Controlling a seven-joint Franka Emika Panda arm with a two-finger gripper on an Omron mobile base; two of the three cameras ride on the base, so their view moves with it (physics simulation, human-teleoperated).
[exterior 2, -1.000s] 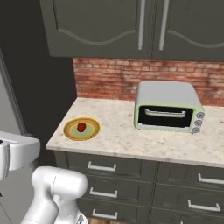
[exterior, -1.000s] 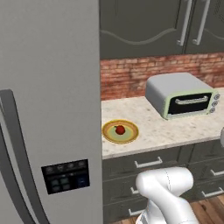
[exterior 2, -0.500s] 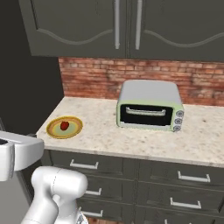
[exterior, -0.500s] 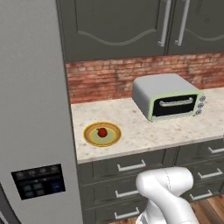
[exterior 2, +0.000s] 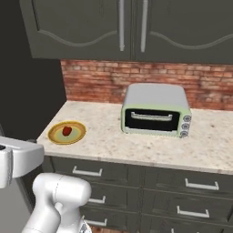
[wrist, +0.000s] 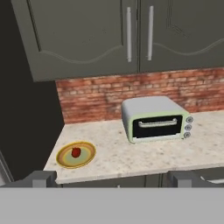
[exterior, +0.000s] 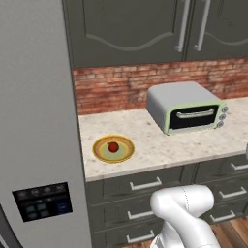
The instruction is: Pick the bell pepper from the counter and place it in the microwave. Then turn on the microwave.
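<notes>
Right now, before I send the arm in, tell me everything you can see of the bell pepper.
The small glossy red roundish bell pepper sits near the middle of the round yellow-green plate, touching only it. The plate lies on the beige speckled stone counter at its left end, beside the tall grey fridge and well left of the pale-green-trimmed toaster oven. It is too small to make out a stem. Nothing grips it.
</notes>
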